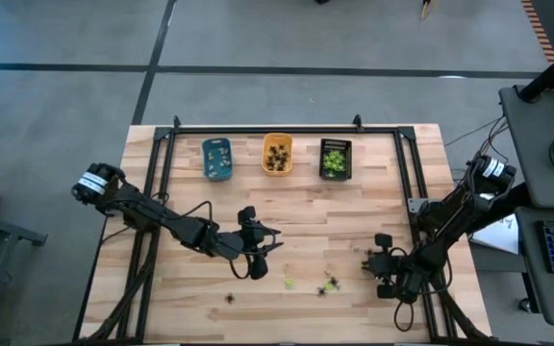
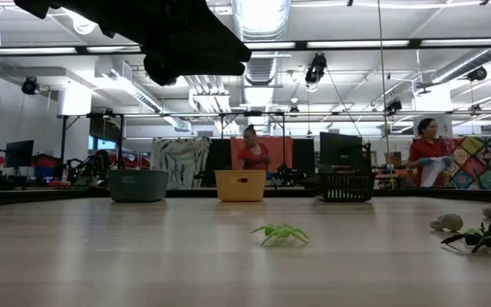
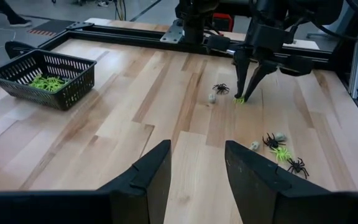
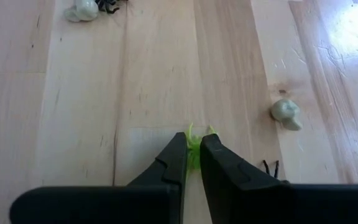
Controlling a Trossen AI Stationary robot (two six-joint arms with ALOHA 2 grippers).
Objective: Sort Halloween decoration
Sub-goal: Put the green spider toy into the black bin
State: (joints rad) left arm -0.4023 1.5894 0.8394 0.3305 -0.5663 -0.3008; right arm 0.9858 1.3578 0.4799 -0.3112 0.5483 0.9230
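My right gripper (image 4: pixel 193 149) stands near the table's right edge (image 1: pixel 381 265), fingers pointing down and shut on a yellow-green spider (image 4: pixel 195 142); the left wrist view shows it there too (image 3: pixel 248 94). Close by lie a black spider (image 3: pixel 221 88) and pale figures (image 4: pixel 286 114) (image 3: pixel 212 97). More spiders lie nearer the front: black (image 3: pixel 271 140), yellow-green (image 3: pixel 283 152), black (image 3: pixel 298 165), and a lone yellow-green one (image 2: pixel 281 233). My left gripper (image 3: pixel 197 168) hovers open over the table's middle (image 1: pixel 258 252), holding nothing. My right gripper pinches the yellow-green spider's body (image 4: pixel 196 138) between its two fingertips, coming from above and pointing down. Legs stick out past the fingertips. The spider sits at table level (image 3: pixel 238 99); I cannot tell whether it is lifted off the wood.
Three small trays stand in a row along the far side: blue (image 1: pixel 216 159), orange (image 1: pixel 277 154) and black (image 1: pixel 335 159), the black one holding yellow-green spiders (image 3: pixel 47 82). A metal frame (image 1: pixel 287 129) borders the table. People stand in the room beyond.
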